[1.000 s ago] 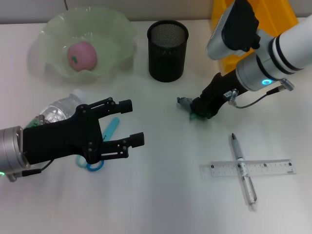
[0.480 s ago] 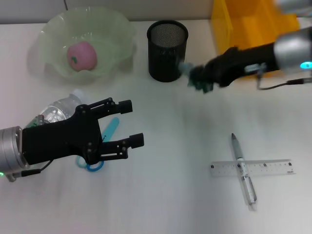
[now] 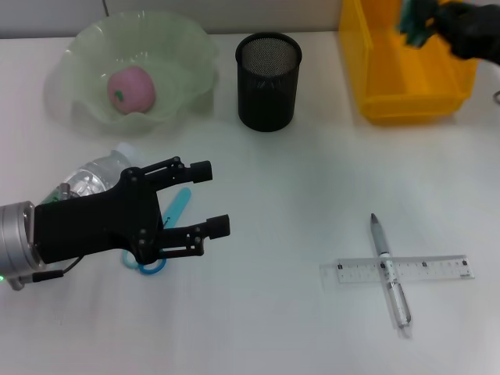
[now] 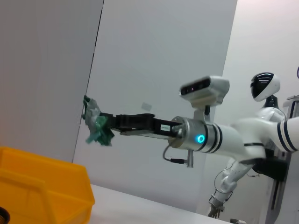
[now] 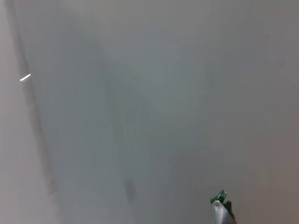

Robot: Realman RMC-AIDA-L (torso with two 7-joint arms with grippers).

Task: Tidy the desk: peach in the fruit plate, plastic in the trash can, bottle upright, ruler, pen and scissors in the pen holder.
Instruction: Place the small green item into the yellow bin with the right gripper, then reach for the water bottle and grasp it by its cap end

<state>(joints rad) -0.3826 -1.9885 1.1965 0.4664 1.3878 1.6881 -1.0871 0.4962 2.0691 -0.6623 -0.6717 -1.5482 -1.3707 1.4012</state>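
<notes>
Plastic (image 3: 414,23) scrap hangs clamped in the right gripper (image 3: 426,22) above the yellow trash can (image 3: 391,86) at far right
Left gripper (image 3: 205,200) spread wide at near left over scissors (image 3: 156,250) and lying bottle (image 3: 94,173); pen (image 3: 389,269) crosses ruler (image 3: 398,269) near right; peach (image 3: 130,88) in fruit plate (image 3: 78,55) far left.

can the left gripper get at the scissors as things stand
Probably yes. The left gripper hangs open right over the blue scissors, with only the lying bottle close beside them. The right gripper is far off over the yellow bin.

A robotics lab: white desk (image 3: 297,312), bare grey walls (image 4: 159,56)
</notes>
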